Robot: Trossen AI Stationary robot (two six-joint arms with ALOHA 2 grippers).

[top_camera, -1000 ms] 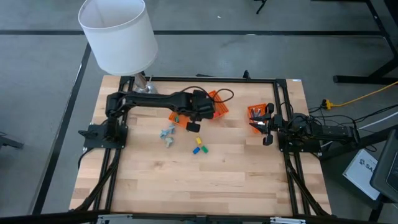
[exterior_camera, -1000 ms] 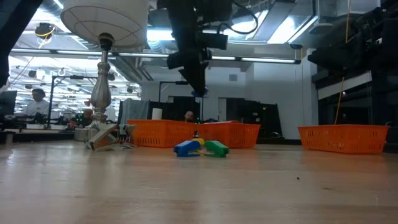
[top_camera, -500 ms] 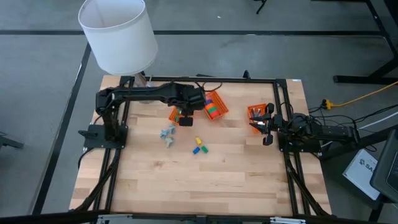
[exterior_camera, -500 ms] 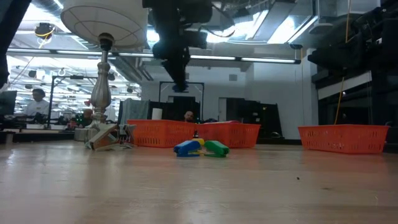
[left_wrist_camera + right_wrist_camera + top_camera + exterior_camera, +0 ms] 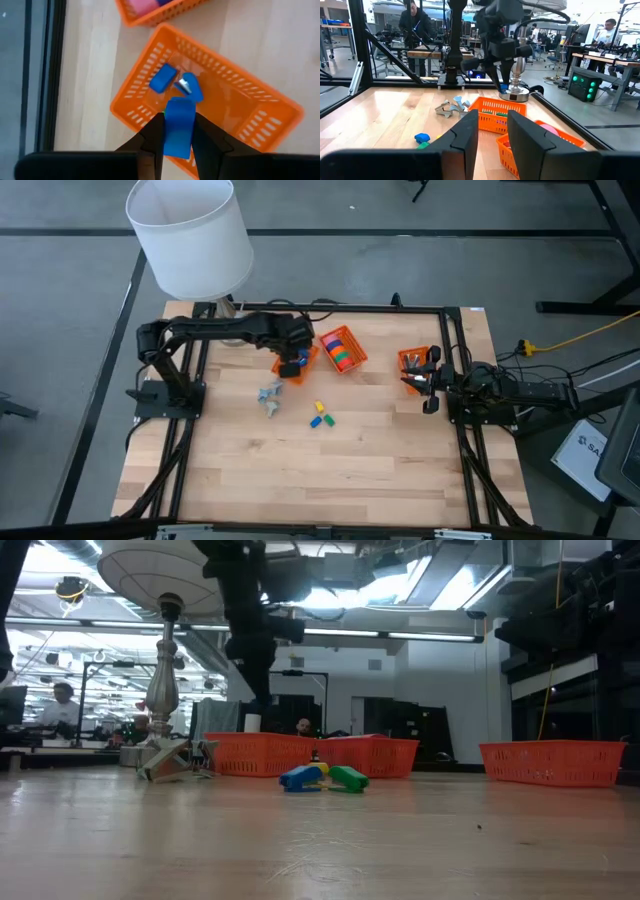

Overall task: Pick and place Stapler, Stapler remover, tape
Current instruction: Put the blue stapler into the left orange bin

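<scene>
My left gripper (image 5: 292, 367) (image 5: 178, 120) hangs over an orange basket (image 5: 280, 366) (image 5: 135, 100) near the table's far edge and is shut on a small blue stapler (image 5: 179, 132). Two more blue pieces (image 5: 162, 80) lie on that basket's floor. Rolls of tape (image 5: 341, 352), red, orange and green, sit in a second orange basket (image 5: 355, 355) just to the right. Grey staple removers (image 5: 268, 393) (image 5: 170, 762) and small blue, yellow and green staplers (image 5: 320, 416) (image 5: 322, 778) lie on the table. My right gripper (image 5: 420, 377) (image 5: 492, 122) waits open at the right side. My left gripper pinches the small blue stapler between its two fingers, which lie on its two long sides (image 5: 179, 142). The fingers come from above, pointing down. The stapler is lifted clear, above the basket's open top.
A third orange basket (image 5: 410, 362) (image 5: 552, 762) stands by my right gripper. A lamp with a white shade (image 5: 190, 235) (image 5: 165, 630) stands at the far left corner. Bare wood (image 5: 330, 480) fills the table's near half. People show in the room beyond.
My left gripper has swung toward the table's left and slightly toward the far edge, from over the tape basket to over the neighbouring basket, carrying the blue stapler shut in its fingers. The tape basket is now uncovered.
</scene>
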